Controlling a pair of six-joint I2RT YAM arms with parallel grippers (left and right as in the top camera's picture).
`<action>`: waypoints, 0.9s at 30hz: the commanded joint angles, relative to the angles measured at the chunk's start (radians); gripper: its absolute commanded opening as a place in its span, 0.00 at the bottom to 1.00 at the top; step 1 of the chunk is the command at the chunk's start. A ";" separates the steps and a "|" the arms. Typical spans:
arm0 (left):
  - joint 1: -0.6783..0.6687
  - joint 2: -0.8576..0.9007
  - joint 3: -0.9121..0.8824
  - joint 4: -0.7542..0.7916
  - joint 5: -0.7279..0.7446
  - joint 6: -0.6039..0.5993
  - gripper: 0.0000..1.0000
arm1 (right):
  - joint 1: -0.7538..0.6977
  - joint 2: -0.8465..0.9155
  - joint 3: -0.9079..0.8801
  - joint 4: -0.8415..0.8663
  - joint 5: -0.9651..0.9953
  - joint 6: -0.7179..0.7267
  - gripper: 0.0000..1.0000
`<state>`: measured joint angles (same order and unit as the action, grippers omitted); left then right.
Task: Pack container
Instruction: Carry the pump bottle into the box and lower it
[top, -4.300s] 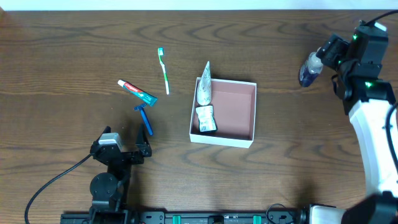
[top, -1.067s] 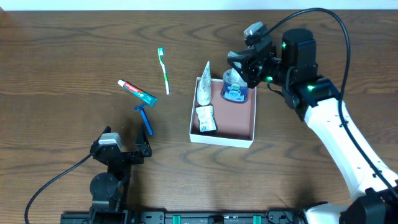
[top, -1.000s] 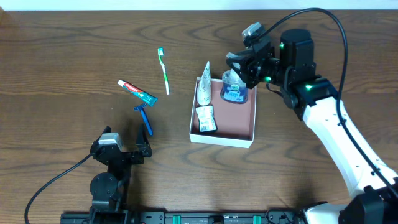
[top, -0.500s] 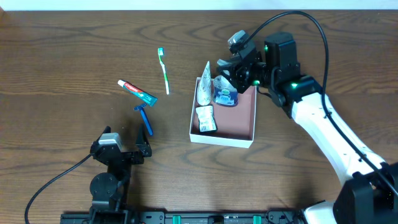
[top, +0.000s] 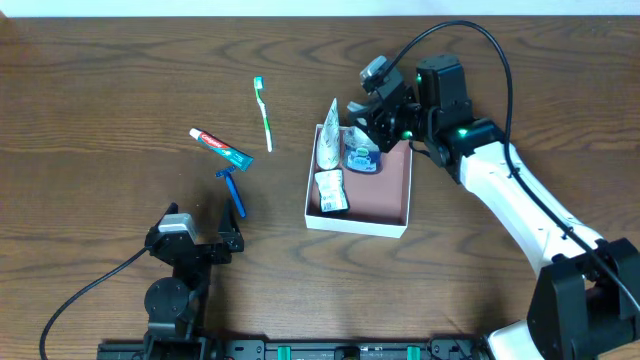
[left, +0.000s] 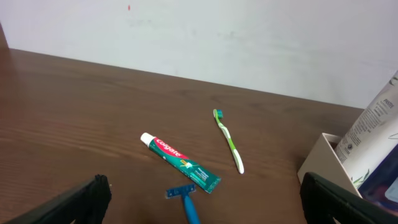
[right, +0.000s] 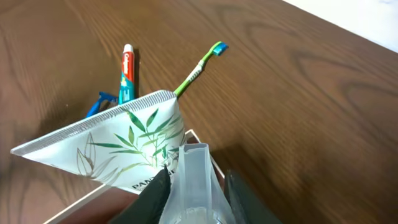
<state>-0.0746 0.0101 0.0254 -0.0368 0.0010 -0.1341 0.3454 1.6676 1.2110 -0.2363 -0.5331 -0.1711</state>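
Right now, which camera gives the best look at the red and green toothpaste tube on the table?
The left wrist view: the toothpaste tube lies whole and large there, its Colgate label readable. Overhead it is whole but small. The right wrist view shows it small and foreshortened, beyond a leaf-printed tube.

The dark brown wood-grain tabletop (top: 100, 80) carries a green-and-white toothbrush (top: 264, 115), a red-and-green toothpaste tube (top: 221, 148) and a blue disposable razor (top: 233, 190). The razor's head lies right by the toothpaste tube, the toothbrush apart, all three left of the square white-walled container (top: 355, 226), which rests flat on the tabletop.

Overhead looks straight down — low wrist views share the container (top: 385, 190).
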 joint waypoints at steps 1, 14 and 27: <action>0.003 -0.006 -0.021 -0.036 -0.009 -0.001 0.98 | 0.008 0.005 0.020 0.008 -0.021 -0.048 0.26; 0.003 -0.006 -0.021 -0.037 -0.009 -0.001 0.98 | 0.008 0.021 0.020 0.016 -0.020 -0.089 0.32; 0.003 -0.006 -0.021 -0.036 -0.009 -0.001 0.98 | 0.018 0.021 0.020 0.020 -0.040 -0.092 0.28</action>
<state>-0.0746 0.0101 0.0254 -0.0368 0.0010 -0.1341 0.3473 1.6955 1.2110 -0.2325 -0.5316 -0.2474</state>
